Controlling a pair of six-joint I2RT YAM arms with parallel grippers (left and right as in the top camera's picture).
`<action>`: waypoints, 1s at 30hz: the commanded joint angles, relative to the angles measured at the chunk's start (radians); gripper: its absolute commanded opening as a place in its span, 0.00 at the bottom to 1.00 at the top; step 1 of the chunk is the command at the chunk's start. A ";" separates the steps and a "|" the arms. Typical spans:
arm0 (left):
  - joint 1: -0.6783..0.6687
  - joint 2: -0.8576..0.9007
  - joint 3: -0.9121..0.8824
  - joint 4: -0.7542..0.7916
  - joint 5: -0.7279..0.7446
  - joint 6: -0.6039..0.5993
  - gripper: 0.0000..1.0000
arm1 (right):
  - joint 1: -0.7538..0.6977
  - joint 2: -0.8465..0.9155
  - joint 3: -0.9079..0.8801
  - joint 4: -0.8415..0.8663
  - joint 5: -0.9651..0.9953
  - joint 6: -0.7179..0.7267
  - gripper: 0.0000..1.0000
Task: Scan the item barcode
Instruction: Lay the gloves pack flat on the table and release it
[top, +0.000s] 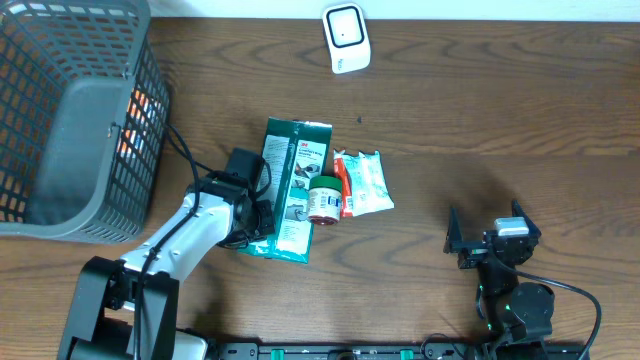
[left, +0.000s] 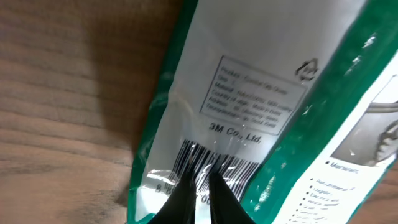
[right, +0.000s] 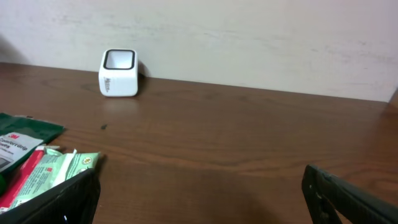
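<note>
One grey mesh basket, one white barcode scanner, one green 3M pouch, one small green-lidded jar and one red-and-white packet on the table.

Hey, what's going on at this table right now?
The left gripper is shut over the green packet, right at its barcode, and the packet looks to be lying flat on the table. The right gripper sits open off to the side, holding nothing. The white scanner stands at the far edge, so the barcode has not been brought to it yet.
</note>
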 joint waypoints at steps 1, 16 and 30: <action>-0.002 0.011 -0.023 -0.001 -0.006 0.007 0.11 | 0.004 -0.004 -0.001 -0.004 0.006 -0.002 0.99; 0.021 -0.031 0.564 -0.432 -0.146 0.106 0.59 | 0.004 -0.004 -0.001 -0.004 0.005 -0.002 0.99; 0.354 -0.030 1.084 -0.502 -0.279 0.150 0.85 | 0.004 -0.004 -0.001 -0.004 0.005 -0.002 0.99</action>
